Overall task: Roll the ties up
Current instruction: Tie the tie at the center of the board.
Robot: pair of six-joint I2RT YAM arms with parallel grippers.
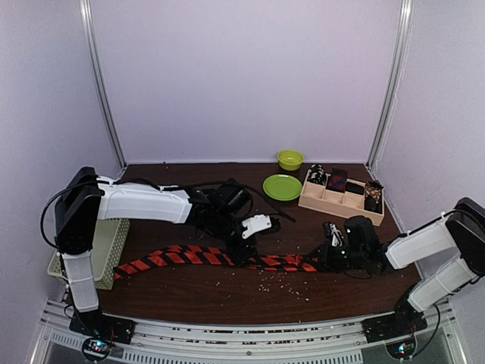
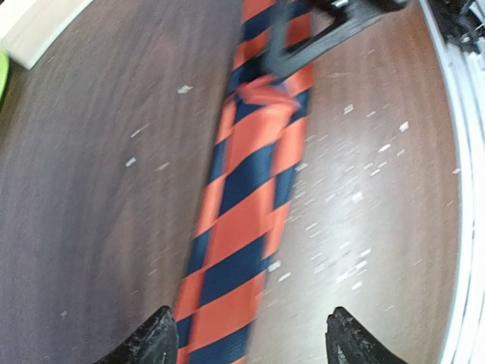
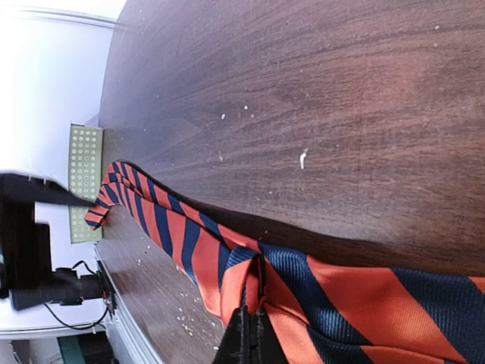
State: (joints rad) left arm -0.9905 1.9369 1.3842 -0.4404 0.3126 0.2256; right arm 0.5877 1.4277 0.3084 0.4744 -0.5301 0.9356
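Top external view: the striped tie (image 1: 174, 258) lies stretched left to right across the near tabletop (image 1: 227, 296). Left wrist view: the left end effector (image 2: 254, 341) hangs spread astride it; I'd close squarely across its width. Right wrist view: the right end effector (image 3: 246, 345) pinches a bunched fold partway along the tie. The wood is dark, speckled with crumbs (image 3: 301, 159), with pale walls (image 3: 45, 76) around.
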